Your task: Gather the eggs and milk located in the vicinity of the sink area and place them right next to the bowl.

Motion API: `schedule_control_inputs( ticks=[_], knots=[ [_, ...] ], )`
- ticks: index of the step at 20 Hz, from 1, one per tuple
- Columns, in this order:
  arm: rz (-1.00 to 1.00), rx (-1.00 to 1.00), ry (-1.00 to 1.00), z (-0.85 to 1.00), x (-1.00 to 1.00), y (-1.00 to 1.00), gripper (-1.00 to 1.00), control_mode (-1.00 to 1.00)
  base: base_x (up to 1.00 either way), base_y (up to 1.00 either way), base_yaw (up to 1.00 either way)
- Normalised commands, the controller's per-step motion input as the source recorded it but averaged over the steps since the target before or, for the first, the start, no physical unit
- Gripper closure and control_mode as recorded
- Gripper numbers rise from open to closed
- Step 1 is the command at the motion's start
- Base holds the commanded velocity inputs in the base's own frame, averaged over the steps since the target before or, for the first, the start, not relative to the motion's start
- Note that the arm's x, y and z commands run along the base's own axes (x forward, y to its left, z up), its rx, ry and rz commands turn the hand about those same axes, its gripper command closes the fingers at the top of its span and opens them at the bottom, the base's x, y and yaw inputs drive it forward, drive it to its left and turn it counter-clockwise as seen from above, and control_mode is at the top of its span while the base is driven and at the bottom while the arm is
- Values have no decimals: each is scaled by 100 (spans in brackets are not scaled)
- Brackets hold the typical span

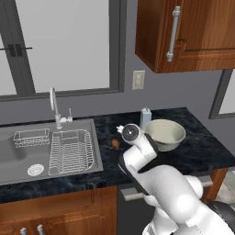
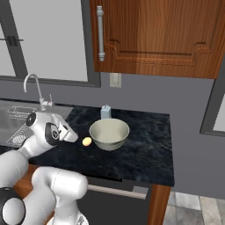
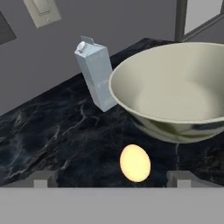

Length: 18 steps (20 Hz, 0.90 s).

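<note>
White rounded arm (image 1: 170,188), dark joint caps.

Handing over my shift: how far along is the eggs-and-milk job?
Done: milk stands beside the bowl, pale egg lies next to it. In hand: nothing; the gripper is open over that egg. Left: brown egg sits toward the sink, likely needs moving closer.

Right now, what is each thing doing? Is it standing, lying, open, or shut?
milk carton: upright behind the bowl, top closed
bowl: upright, empty
pale egg: lying on the counter beside the bowl
brown egg: lying on the counter, not beside the bowl
end effector: open, holding nothing
cabinet door: shut
</note>
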Motion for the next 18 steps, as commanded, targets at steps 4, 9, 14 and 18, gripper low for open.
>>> schedule_control_inputs(
  ticks=[4, 9, 14, 18],
  knots=[
    [2, 2, 5, 7, -2, 30, -100, -100, 0, 0, 0],
    [6, 2, 7, 8, 0, 8, -100, -100, 0, 0, 0],
    [15, 2, 11, 7, 1, 0, -100, -100, 0, 0, 0],
    [23, 0, 11, 0, 0, 1, -100, -100, 0, 0, 0]
  ],
)
